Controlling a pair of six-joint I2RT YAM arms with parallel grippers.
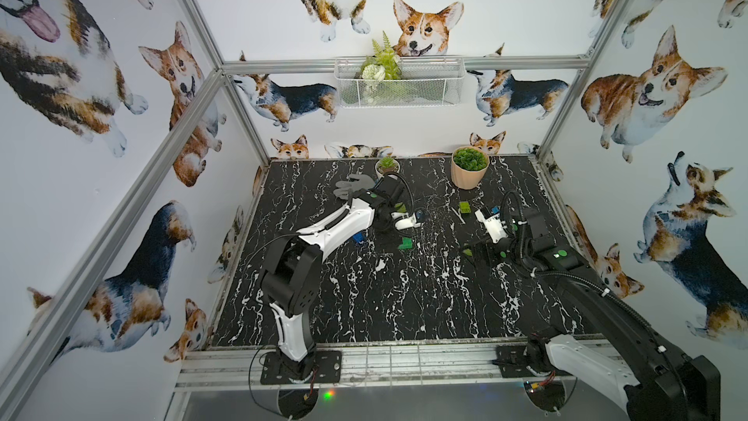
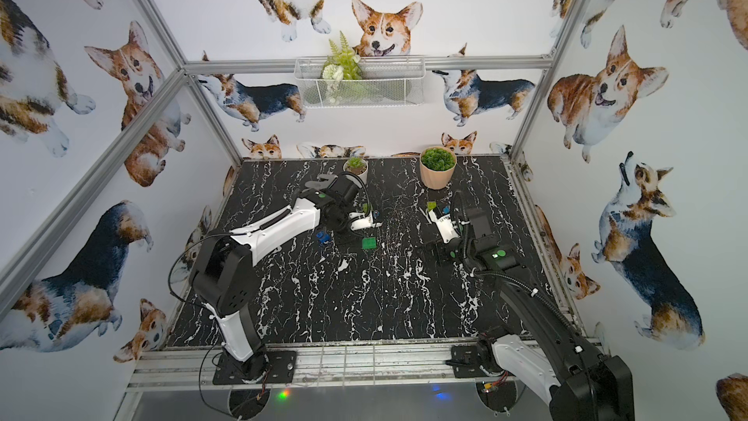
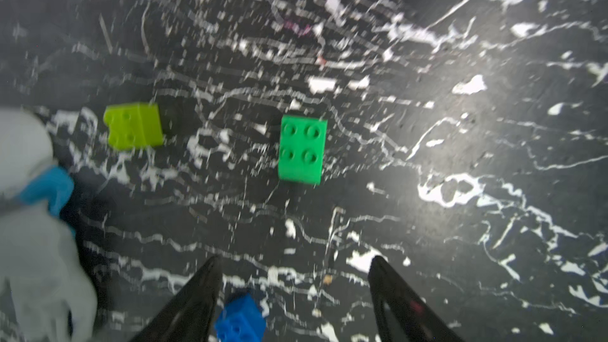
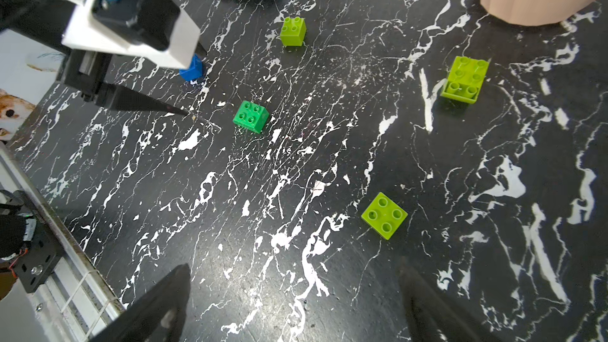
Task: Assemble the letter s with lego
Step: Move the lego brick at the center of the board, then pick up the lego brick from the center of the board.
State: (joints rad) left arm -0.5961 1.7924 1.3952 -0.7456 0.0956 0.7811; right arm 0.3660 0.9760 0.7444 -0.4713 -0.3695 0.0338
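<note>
The lego bricks lie apart on the black marble table (image 1: 364, 297); no joined letter s shows. My left gripper (image 3: 294, 264) is open, and a blue brick (image 3: 240, 319) rests on the table just inside one finger, ungripped. Ahead of it lie a dark green brick (image 3: 301, 148) and a lime-green brick (image 3: 133, 126). In the right wrist view I see the blue brick (image 4: 191, 69), the dark green brick (image 4: 250, 116), a small lime brick (image 4: 292, 31), a square lime brick (image 4: 384, 215) and a larger lime piece (image 4: 464, 78). My right gripper (image 4: 294, 278) is open over bare table.
A grey glove (image 1: 356, 186) lies at the back behind the left wrist. A small white plant pot (image 1: 386, 166) and a larger peach pot (image 1: 469, 172) stand along the far edge. A wire basket (image 1: 400, 81) hangs on the back wall.
</note>
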